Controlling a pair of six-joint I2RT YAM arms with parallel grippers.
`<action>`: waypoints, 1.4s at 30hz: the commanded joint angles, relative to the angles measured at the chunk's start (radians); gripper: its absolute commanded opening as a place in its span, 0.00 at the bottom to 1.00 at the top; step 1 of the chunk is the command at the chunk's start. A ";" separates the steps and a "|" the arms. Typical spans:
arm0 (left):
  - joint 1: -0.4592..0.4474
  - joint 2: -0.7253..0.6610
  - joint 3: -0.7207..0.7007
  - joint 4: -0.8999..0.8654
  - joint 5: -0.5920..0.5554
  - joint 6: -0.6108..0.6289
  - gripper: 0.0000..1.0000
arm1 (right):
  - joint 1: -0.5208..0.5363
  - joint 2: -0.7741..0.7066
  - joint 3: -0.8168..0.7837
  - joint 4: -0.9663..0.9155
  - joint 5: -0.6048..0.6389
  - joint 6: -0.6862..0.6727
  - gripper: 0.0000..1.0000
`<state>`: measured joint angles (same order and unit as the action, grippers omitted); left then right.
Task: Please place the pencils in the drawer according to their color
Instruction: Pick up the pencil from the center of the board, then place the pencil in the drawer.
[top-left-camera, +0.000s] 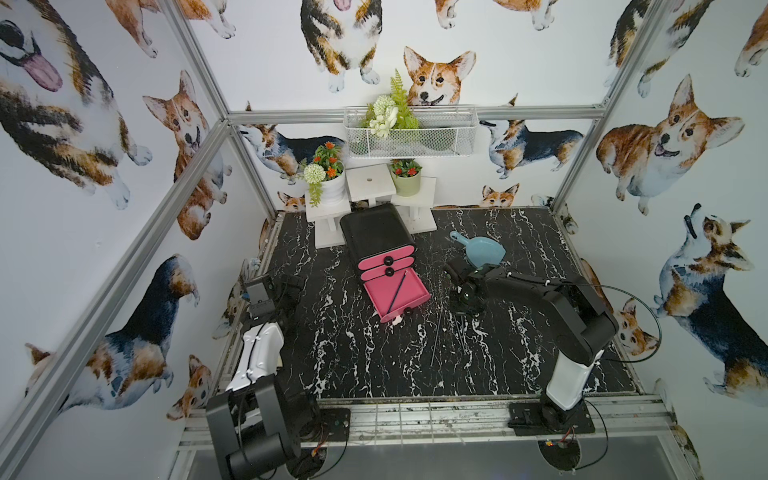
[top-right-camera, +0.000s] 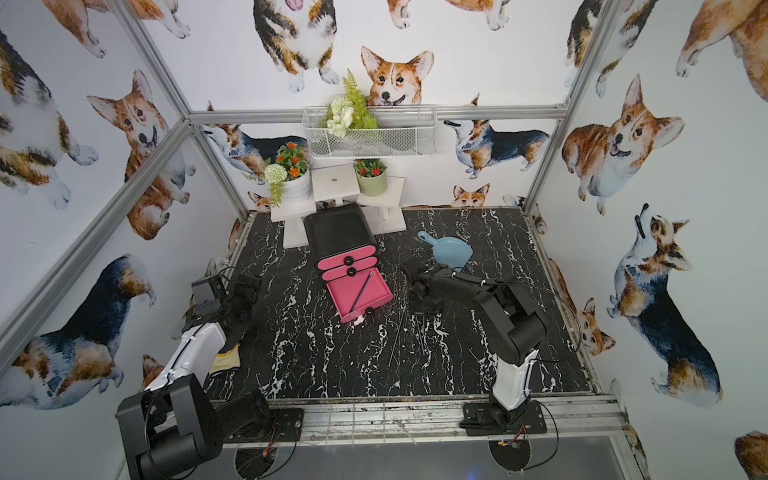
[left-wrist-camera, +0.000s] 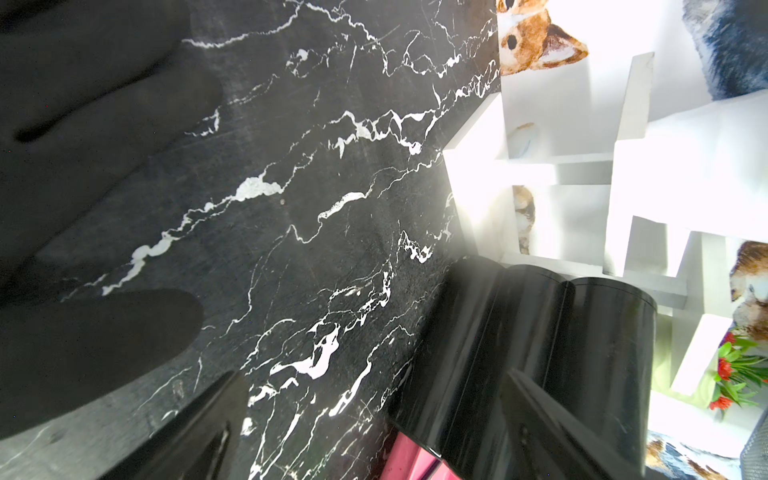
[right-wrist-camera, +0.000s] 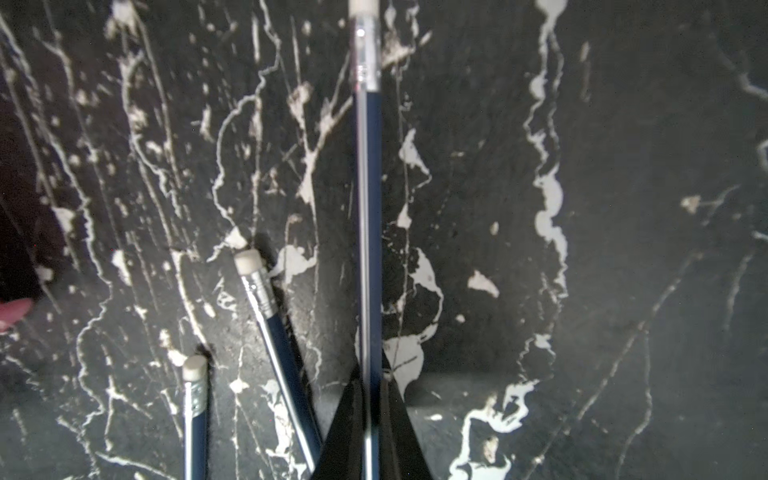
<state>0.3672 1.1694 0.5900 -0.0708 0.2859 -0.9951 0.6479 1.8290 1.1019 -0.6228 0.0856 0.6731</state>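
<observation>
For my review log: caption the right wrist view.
Right end effector shut on a dark blue pencil; two more pencils lie beside it on the marbled table.

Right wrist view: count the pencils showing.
3. The clamped pencil sits in the right gripper; the tilted pencil lies beside it; the third pencil lies past that. More may be off-frame.

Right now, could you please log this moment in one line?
left gripper open, empty | right gripper shut on dark-blue eraser-tipped pencil | bottom pink drawer open, one dark pencil inside
</observation>
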 joint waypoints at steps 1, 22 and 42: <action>0.001 -0.004 -0.001 0.003 -0.006 -0.001 1.00 | 0.000 0.031 -0.034 -0.071 -0.032 0.024 0.01; 0.001 0.001 -0.004 0.012 0.001 -0.004 1.00 | -0.001 -0.225 0.074 -0.030 -0.348 -0.062 0.00; 0.001 0.003 0.000 0.017 0.014 -0.004 1.00 | 0.027 0.050 0.290 0.029 -0.695 -0.009 0.00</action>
<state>0.3672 1.1717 0.5869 -0.0692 0.2947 -0.9993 0.6743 1.8442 1.3487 -0.5659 -0.5873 0.6857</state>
